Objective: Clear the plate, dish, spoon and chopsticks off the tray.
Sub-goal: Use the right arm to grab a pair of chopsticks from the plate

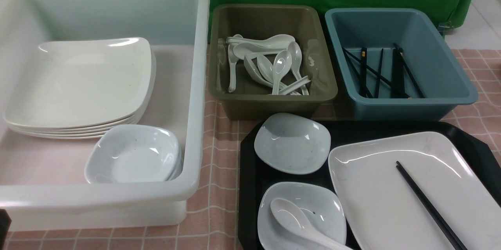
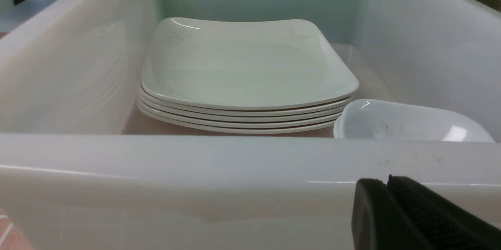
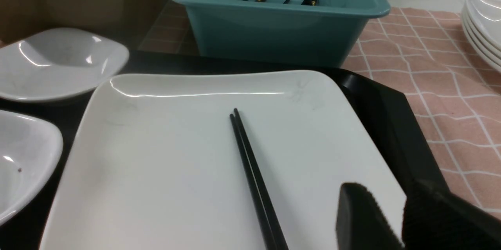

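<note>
- Nothing is cleared yet: the plate (image 1: 375, 187), far dish (image 1: 291, 142), near dish (image 1: 325, 207), spoon (image 1: 297, 222) and chopsticks (image 1: 426, 203) all sit on the tray (image 1: 250, 152)
- Chopsticks lie across the plate, and the spoon rests in the near dish
- Right gripper (image 3: 399, 199) hangs over the plate's corner near the chopsticks, jaws narrowly apart and empty
- Left gripper (image 2: 387, 181) is outside the white tub (image 2: 235, 156), pads together, holding nothing
- All five items remain; the chopsticks look likeliest to go first

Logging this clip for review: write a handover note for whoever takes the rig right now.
Left gripper shut, empty, by the white tub.
Right gripper slightly open, empty, over the plate.
Chopsticks lie on the plate; spoon sits in the near dish; second dish behind it; all on the tray.
Nothing cleared yet; all remain.
</note>
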`<state>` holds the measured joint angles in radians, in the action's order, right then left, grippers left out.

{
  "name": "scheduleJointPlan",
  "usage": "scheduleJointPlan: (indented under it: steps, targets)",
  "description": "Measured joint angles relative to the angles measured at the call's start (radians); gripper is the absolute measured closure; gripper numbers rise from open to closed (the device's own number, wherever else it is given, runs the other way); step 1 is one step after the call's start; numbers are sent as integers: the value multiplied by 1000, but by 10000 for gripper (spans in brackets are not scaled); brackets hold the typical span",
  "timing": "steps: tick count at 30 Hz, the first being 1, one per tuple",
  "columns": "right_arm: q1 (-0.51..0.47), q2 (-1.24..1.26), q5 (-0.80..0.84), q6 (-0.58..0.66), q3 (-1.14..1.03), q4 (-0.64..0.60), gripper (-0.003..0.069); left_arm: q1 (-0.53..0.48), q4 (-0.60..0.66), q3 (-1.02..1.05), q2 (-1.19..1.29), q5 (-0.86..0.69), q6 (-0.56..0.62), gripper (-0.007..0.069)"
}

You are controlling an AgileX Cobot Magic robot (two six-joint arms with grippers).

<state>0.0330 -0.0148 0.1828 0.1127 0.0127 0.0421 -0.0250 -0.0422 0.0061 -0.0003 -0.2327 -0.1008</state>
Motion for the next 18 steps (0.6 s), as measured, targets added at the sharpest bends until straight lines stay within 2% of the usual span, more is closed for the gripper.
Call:
scheduleJointPlan:
  steps: [2, 4, 6, 7, 9, 11, 14, 18]
  targets:
    - [0, 0, -4, -1, 0, -1, 418, 0, 0, 0, 0, 0, 0, 605]
    - [0, 0, -20, -63, -1, -42, 418, 0, 0, 0, 0, 0, 0, 605]
    - [0, 0, -35, -219, -5, -135, 418, 0, 0, 0, 0, 0, 0, 605]
    - [0, 0, -37, -239, -5, -148, 418, 0, 0, 0, 0, 0, 0, 605]
    - [0, 0, -53, -519, -9, -299, 418, 0, 0, 0, 0, 0, 0, 605]
    - [0, 0, -53, -638, -9, -329, 418, 0, 0, 0, 0, 0, 0, 605]
    - [0, 0, -62, -733, -9, -347, 418, 0, 0, 0, 0, 0, 0, 605]
    - [8, 0, -100, -750, -6, -366, 428, 0, 0, 0, 0, 0, 0, 605]
